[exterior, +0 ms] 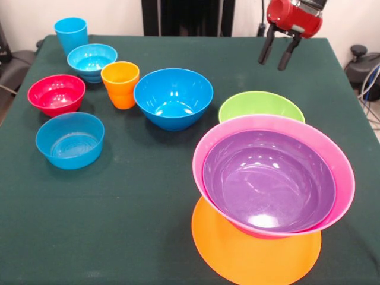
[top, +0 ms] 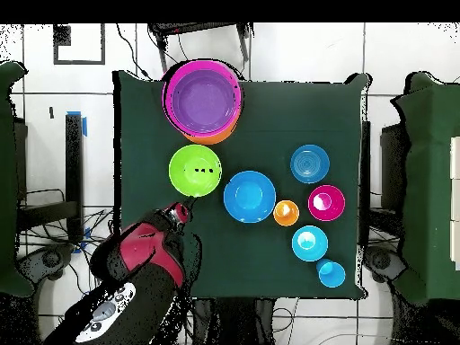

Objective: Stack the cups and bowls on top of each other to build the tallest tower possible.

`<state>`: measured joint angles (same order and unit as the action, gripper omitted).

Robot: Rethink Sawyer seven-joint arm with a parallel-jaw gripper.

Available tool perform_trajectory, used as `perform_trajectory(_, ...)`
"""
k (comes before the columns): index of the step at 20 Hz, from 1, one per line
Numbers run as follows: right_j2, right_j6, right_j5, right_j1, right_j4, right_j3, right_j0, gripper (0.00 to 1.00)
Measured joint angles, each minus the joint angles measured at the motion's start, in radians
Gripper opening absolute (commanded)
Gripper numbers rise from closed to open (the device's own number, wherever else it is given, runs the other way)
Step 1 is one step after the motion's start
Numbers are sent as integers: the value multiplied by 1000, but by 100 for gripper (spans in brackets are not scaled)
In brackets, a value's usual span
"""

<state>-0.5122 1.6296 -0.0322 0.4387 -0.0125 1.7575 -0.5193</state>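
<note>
The tower stands at the front right: a purple bowl point(exterior: 267, 178) nests in a pink bowl point(exterior: 273, 123), tilted on a flat orange bowl point(exterior: 249, 261). Just behind it a green bowl point(exterior: 261, 105) sits on the table by itself. A large blue bowl point(exterior: 173, 98) is at mid-table, with the orange cup point(exterior: 120, 84) beside it. The light blue cup point(exterior: 71, 34) stands at the far left corner. My gripper point(exterior: 272, 64) hangs open and empty above the table, behind the green bowl. In the overhead view the gripper point(top: 180, 214) is just below the green bowl point(top: 195, 171).
On the left, a small light blue bowl point(exterior: 91, 61), a red bowl point(exterior: 56, 94) and a wider blue bowl point(exterior: 69, 139) stand apart on the dark green tablecloth point(exterior: 148, 202). Chairs flank the table's sides in the overhead view.
</note>
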Motion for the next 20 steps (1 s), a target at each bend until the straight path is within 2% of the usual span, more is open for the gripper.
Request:
perform_trajectory(15, 4, 0, 0, -25, 0, 0, 10, 100)
perform_trajectory(20, 20, 0, 0, -24, 9, 0, 42, 100)
